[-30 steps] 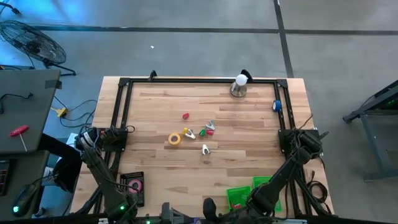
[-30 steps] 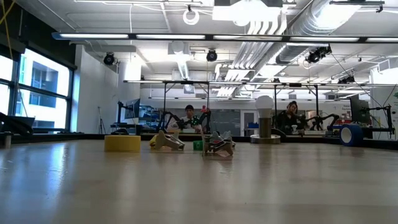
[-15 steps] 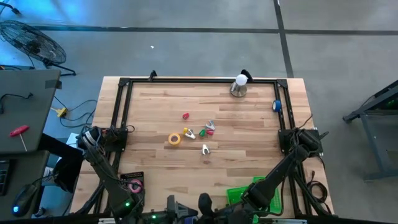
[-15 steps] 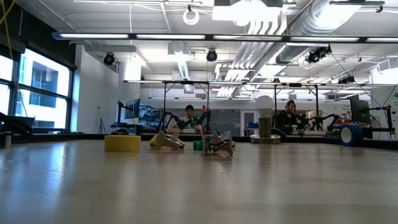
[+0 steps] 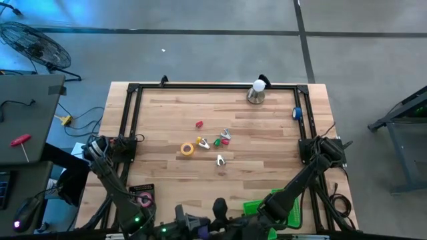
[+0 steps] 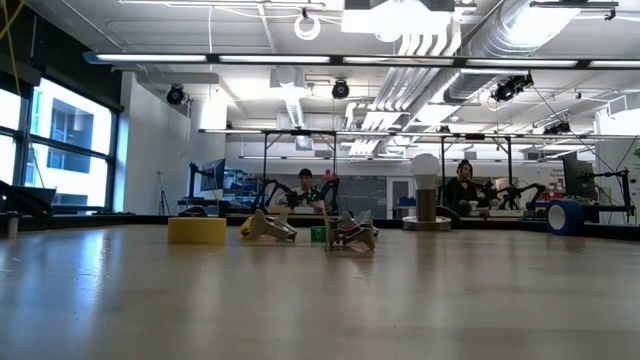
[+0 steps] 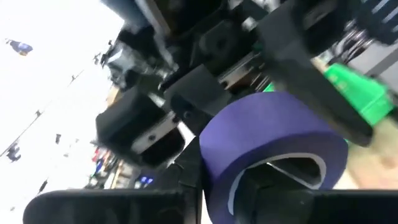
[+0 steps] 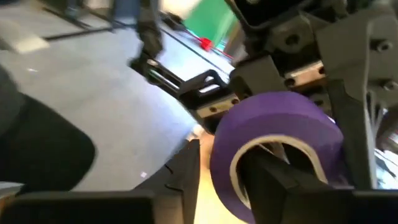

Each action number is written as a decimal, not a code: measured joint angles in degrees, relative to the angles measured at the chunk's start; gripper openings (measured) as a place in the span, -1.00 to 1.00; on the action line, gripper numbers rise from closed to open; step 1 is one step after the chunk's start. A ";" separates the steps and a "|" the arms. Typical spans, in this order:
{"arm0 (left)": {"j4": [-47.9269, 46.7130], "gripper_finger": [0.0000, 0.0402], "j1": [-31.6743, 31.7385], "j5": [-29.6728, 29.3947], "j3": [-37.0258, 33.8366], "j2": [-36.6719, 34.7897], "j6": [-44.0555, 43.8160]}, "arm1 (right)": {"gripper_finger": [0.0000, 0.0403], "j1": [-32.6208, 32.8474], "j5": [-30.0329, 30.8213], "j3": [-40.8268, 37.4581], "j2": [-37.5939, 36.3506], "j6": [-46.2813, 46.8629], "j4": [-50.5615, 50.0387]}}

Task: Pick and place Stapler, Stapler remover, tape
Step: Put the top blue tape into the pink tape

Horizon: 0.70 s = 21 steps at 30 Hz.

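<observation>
A purple tape roll [image 7: 267, 143] [image 8: 280, 137] hangs between my two grippers, above the table's near edge. My left gripper [image 5: 192, 225] is shut on it. My right gripper [image 5: 219, 220] faces it from the right and is open, one finger inside the ring and one outside. A yellow tape roll [image 5: 187, 149] [image 6: 197, 229] lies flat at mid-table. A pink roll [image 5: 145, 198] rests on a black block at the near left. Metal staple removers [image 5: 202, 143] [image 5: 220, 159] lie beside small red [image 5: 199, 124] and green [image 5: 217, 142] pieces. I cannot pick out the stapler among them. My left gripper holds the purple roll's wall [image 7: 217, 174], one finger [image 7: 280, 193] inside the ring and the other outside. The roll is lifted clear of the table. My right gripper has a finger [image 8: 273, 180] inside the ring. Whether it touches the wall I cannot tell. The outer finger [image 8: 186, 171] stands a little off it.
Green bins [image 5: 257, 210] stand at the near right, under my right arm. A lamp with a white bulb [image 5: 256, 91] and a blue tape roll [image 5: 297, 113] stand at the far right. A black frame [image 5: 133, 120] borders the table. People sit in the room beyond.
At the table's near edge my left gripper has closed on the purple roll at the right gripper, and the two now meet. The things at mid-table have not moved.
</observation>
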 joint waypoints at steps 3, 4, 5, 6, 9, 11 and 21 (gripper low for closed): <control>-0.36 -0.81 -0.19 -1.19 0.00 -0.02 0.20 | -0.34 1.34 7.66 0.00 0.06 0.94 -1.76; -0.39 -0.81 -0.41 -1.94 0.00 -0.06 0.18 | -0.28 1.96 10.57 0.00 0.08 0.97 -2.41; -0.37 -0.81 -0.57 -2.96 0.00 -0.10 0.20 | -0.23 2.45 13.30 -0.02 0.10 0.98 -3.01; -0.30 -0.81 -0.68 -4.37 0.00 -0.18 0.18 | -0.18 3.02 15.63 -0.03 0.14 1.05 -3.71; 0.11 -0.81 -1.43 -10.06 0.07 -0.57 0.17 | -0.02 4.85 20.04 -0.20 0.31 1.07 -6.07; -0.32 -0.81 -2.20 -14.26 0.09 -0.55 0.11 | 0.07 6.34 23.76 -0.20 0.31 1.08 -7.79; -1.13 -0.81 -9.30 -20.97 0.04 -0.94 -2.40 | 0.17 10.63 38.20 -0.20 0.31 10.76 -19.29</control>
